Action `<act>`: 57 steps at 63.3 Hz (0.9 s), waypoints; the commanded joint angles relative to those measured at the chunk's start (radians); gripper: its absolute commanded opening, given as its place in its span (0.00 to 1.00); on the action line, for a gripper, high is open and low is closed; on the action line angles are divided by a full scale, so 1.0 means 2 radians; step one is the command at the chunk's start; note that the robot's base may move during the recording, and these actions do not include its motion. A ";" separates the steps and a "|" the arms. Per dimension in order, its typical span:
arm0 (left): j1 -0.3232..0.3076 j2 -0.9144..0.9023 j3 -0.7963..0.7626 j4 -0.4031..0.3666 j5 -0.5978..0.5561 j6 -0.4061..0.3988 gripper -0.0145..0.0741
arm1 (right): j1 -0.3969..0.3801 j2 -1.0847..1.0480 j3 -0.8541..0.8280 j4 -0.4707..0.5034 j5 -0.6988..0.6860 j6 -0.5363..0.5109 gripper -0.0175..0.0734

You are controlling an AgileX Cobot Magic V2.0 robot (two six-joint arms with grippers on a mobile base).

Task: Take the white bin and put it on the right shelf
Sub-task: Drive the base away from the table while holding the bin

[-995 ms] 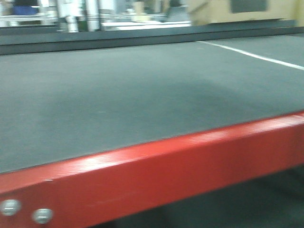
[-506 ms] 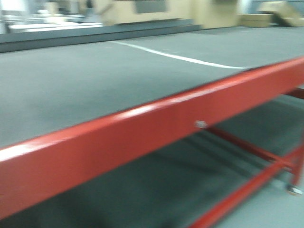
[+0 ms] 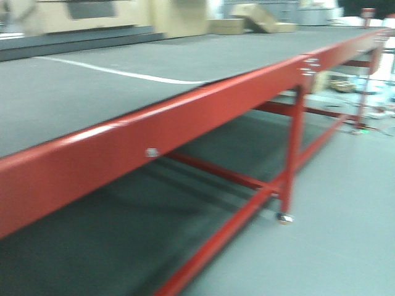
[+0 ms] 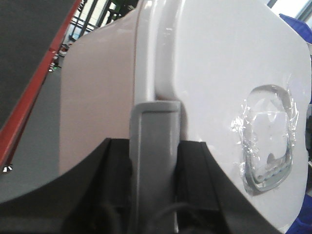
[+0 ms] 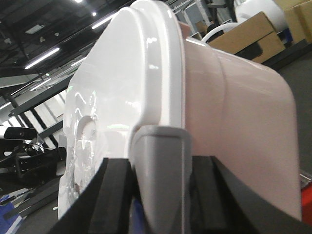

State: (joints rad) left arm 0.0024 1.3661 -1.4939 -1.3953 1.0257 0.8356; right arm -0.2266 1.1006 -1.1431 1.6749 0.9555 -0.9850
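White bin point(image 4: 97, 97) is off the desk point(image 3: 123, 140) and hangs between my two arms, tipped so that its lid point(image 4: 234, 63) faces sideways. My left fingers point(image 4: 155, 146) are clenched on the lid's rim at one end, and my right fingers point(image 5: 161, 170) are clenched on the rim at the other point(image 5: 243, 112), so I carry it by both ends.

What has changed is the front view. A second ago the desk's mat and the bolted left end of its red front edge filled it. Now that edge runs off toward the far right corner, and the white line point(image 3: 123, 73) has slid to the left. A leg point(image 3: 295, 148), its caster point(image 3: 284, 217) and bare floor point(image 3: 345, 234) have come into sight, with cardboard boxes point(image 3: 253, 15) beyond the far edge. I judge my base is swinging right, away from the desk, with the lift done and the carry under way. The right shelf is not in view yet, so placing is still ahead. A blue crate point(image 4: 295, 24) shows just behind the lid.
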 commanded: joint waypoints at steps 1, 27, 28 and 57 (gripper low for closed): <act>-0.022 -0.022 -0.015 -0.041 0.141 0.025 0.02 | 0.019 -0.018 -0.018 0.041 0.157 -0.009 0.27; -0.022 -0.022 -0.015 -0.041 0.141 0.025 0.02 | 0.019 -0.018 -0.018 0.041 0.157 -0.009 0.27; -0.022 -0.022 -0.015 -0.041 0.141 0.025 0.02 | 0.019 -0.018 -0.018 0.041 0.157 -0.009 0.27; -0.022 -0.022 -0.015 -0.041 0.141 0.025 0.02 | 0.019 -0.018 -0.018 0.041 0.157 -0.009 0.27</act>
State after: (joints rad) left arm 0.0035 1.3661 -1.4939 -1.3933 1.0271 0.8356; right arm -0.2266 1.1006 -1.1431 1.6749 0.9555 -0.9872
